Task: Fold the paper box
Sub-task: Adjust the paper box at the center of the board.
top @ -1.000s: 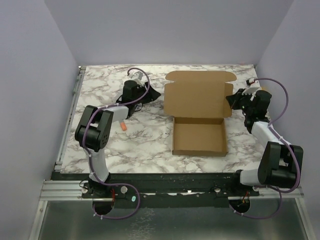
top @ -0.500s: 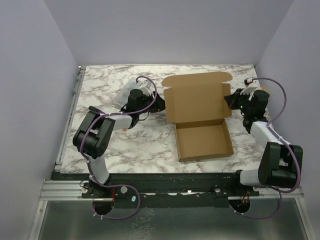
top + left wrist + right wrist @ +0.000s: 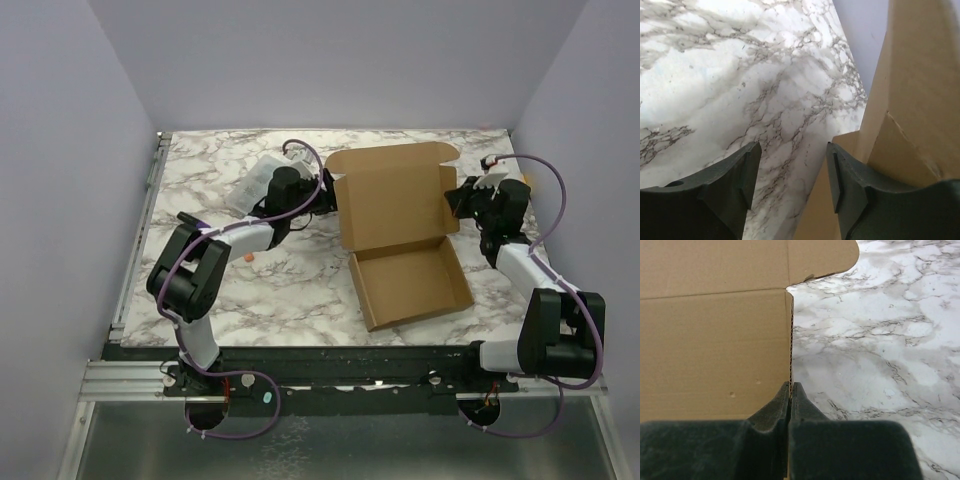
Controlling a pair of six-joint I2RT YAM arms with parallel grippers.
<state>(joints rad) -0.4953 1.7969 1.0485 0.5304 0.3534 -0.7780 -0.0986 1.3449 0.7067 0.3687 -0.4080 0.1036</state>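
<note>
The paper box (image 3: pixel 410 285) is a brown cardboard tray lying skewed on the marble, with its lid panel (image 3: pixel 393 200) standing up at the back. My right gripper (image 3: pixel 462 203) is shut on the lid's right edge; in the right wrist view the corrugated edge runs straight into the closed jaws (image 3: pixel 790 390). My left gripper (image 3: pixel 326 192) is at the lid's left edge. It is open (image 3: pixel 792 175), with the cardboard (image 3: pixel 910 100) against its right finger (image 3: pixel 847 185) and a lower flap partly between the jaws. Marble shows in the rest of the gap.
A clear plastic case (image 3: pixel 260 175) lies behind the left arm at the back left. A small orange piece (image 3: pixel 248 257) lies on the marble near the left arm's elbow. Purple walls close in the table on three sides, and a metal rail (image 3: pixel 135 260) runs along its left edge.
My left gripper has travelled right to the lid's left edge and opened a little wider. The box has swung, its tray now skewed with the front shifted right. The right gripper kept its hold.
</note>
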